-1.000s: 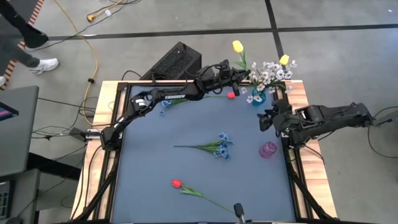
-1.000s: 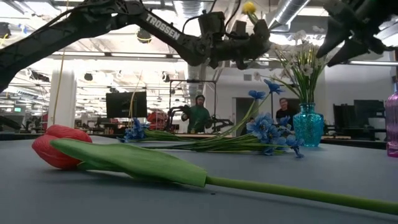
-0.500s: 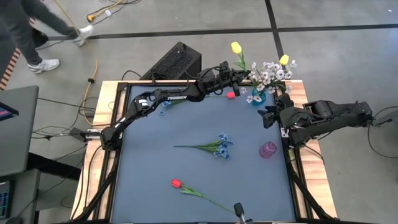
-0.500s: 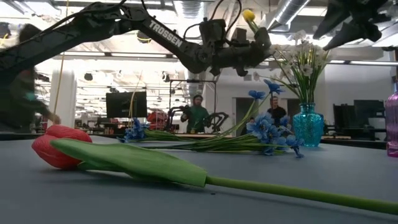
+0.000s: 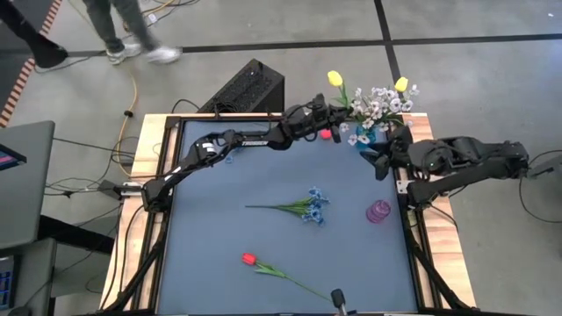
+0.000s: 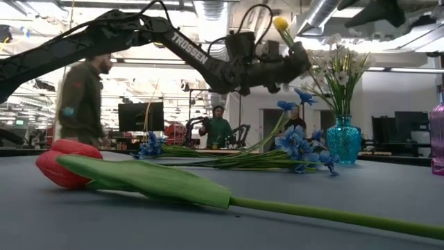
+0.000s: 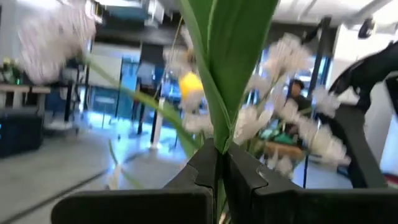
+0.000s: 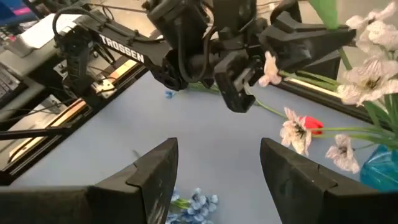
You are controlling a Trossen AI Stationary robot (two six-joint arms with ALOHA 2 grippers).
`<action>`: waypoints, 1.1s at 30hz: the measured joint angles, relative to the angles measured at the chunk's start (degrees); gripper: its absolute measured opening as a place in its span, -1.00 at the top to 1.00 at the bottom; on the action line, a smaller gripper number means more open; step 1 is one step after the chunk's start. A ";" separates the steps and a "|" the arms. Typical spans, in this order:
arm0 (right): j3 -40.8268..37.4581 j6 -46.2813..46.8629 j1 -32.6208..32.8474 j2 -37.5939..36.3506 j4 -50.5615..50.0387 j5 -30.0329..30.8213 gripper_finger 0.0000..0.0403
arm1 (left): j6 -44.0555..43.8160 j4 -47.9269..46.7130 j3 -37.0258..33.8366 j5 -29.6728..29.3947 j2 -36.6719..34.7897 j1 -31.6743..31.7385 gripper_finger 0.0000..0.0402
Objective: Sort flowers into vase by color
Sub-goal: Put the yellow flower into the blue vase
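Since a second ago the left arm has lowered its yellow tulip a little, close to the blue vase, and the right arm has drawn its wrist up. The left gripper has its jaws pinched together on the green stem, low down, with a broad leaf rising straight above them; from the high view the yellow tulip sits past the worktop's back edge, just left of the white spray. The right gripper hovers with its jaws apart and nothing between them, near the right edge of the frame, pointed at the left wrist. The blue vase already carries white flowers and another yellow bud, so I'd say the risk is plain: a long springy stem held so low will wag, and the head could snag in the white blossoms or nudge the vase over. The two arms are close together here too, and a careless reach could knock them. A small purple vase stands empty near the right edge, and dropping the tulip in the wrong one would spoil the sort. Left on the worktop are a blue bunch mid-frame, a red tulip lower down, and a red bud by the left wrist.
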 joint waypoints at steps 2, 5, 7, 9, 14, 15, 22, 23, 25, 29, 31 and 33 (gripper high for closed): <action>0.33 0.00 0.00 0.02 -0.46 0.01 -0.27 | -0.22 1.78 0.00 -0.17 0.07 -0.01 1.00; 0.44 0.31 0.00 0.01 -1.33 0.01 -0.27 | -0.06 1.92 0.00 -0.71 0.07 -0.02 1.00; 0.44 0.49 0.00 0.06 -1.57 -0.18 -0.27 | 0.00 1.86 0.00 -0.74 0.11 -0.02 1.00; 0.44 0.49 0.00 0.10 -1.50 -0.74 -0.27 | -0.51 1.69 0.00 -0.78 0.11 -0.11 1.00; 0.44 0.49 0.00 0.27 -1.47 -1.29 -0.27 | -0.72 3.89 0.00 -0.06 0.24 -0.58 1.00; 0.44 0.49 0.00 0.27 -1.47 -1.29 -0.27 | -0.72 4.85 0.00 -0.14 0.24 -0.67 1.00; 0.44 0.49 0.00 0.25 -1.67 -1.34 -0.27 | -0.26 1.51 0.00 -1.74 0.26 -0.54 1.00; 0.44 0.49 0.00 0.25 -1.69 -1.37 -0.27 | -0.24 1.21 0.00 -2.03 0.26 -0.53 1.00; 0.44 0.49 0.00 0.25 -1.72 -1.79 -0.27 | -0.18 1.20 0.00 -2.16 0.26 -0.70 1.00; 0.44 0.39 0.00 0.25 -1.78 -2.83 -0.27 | 2.31 0.95 0.00 -2.56 0.27 -1.08 1.00; 0.44 0.21 0.00 0.27 -1.78 -2.86 -0.27 | 3.71 1.02 0.00 -2.58 0.28 -1.23 1.00; 0.44 0.19 0.00 0.27 -1.78 -2.86 -0.27 | 4.65 0.81 0.00 -2.11 0.26 -1.33 1.00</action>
